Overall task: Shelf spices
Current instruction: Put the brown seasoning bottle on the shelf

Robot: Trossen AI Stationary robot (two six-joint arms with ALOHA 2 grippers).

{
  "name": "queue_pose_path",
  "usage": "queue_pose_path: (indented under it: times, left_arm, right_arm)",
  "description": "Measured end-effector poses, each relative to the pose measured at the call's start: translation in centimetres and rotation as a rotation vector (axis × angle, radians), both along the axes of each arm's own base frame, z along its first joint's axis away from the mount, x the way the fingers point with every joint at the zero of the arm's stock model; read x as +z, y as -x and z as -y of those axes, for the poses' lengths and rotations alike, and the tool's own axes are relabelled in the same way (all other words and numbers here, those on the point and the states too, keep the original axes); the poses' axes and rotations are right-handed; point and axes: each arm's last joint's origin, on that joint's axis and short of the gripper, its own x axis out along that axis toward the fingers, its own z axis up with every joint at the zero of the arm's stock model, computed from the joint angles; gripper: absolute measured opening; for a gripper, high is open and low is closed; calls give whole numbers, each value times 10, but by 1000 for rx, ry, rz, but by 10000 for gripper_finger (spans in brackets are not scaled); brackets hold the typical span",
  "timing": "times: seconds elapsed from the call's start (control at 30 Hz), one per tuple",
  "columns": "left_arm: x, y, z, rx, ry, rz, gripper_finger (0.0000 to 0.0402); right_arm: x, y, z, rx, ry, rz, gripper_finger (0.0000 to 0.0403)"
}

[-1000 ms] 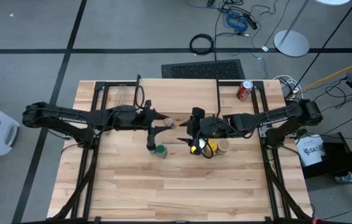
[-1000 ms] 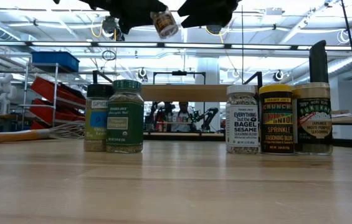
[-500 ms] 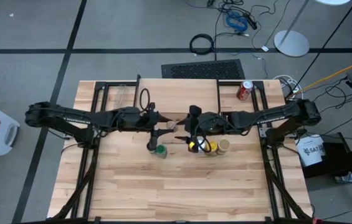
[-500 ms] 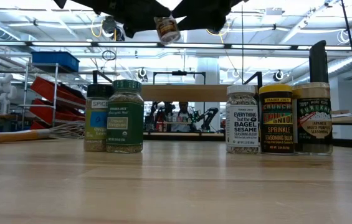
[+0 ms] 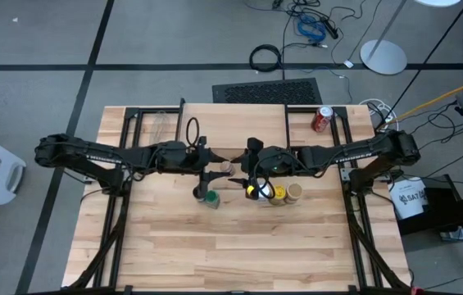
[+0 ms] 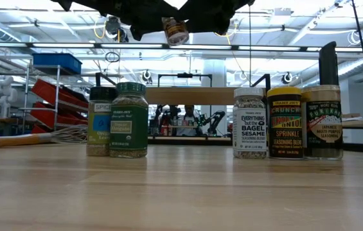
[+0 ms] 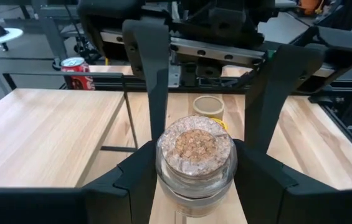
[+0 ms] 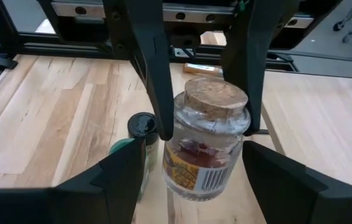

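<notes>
At the far left of the low view, a wire whisk with an orange-tan handle (image 6: 33,138) lies on the big pale wooden tabletop (image 6: 181,192). Next come two jars standing close together: a slim clear spice jar with a black lid (image 6: 97,122) and, just in front of it, a dark green glass jar with a green lid (image 6: 128,120).

Above them, in mid-air over the middle of the table, the left gripper (image 7: 195,155) pinches a small clear glass jar with a cork stopper (image 6: 175,30), its dark fingers (image 7: 147,81) pressed against the jar's sides. The jar hangs tilted, well clear of the tabletop. The right gripper (image 8: 204,134) meets it from the other side: its fingers (image 8: 154,68) stand wide on either side of the same jar, and whether they touch the glass cannot be told.

Behind, the small light-wood shelf on thin black legs (image 6: 191,95) stands at the table's far side.

Right of centre, three jars stand in a touching row: a clear white-lidded sesame seasoning jar (image 6: 250,123), a dark-bodied jar with a yellow lid (image 6: 284,122), and a dark jar with a tan lid (image 6: 324,122). In the high view a red soda can (image 5: 321,119) sits at the table's far right corner.
</notes>
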Motion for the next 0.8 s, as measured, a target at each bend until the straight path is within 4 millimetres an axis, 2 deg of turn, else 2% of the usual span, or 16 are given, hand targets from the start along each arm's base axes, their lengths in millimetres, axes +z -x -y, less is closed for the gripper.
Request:
queue_pose_path:
  times: [0.3,0.67,0.8]
  left_arm:
    - [2,-1,1,-24,6,24,185]
    - [2,0,1,-25,2,19,185]
    - [2,0,1,-29,-15,18,190]
  right_arm:
    - [0,0,0,1,11,-5,249]
    - [0,0,0,5,17,-2,169]
    - [0,0,0,7,20,-3,153]
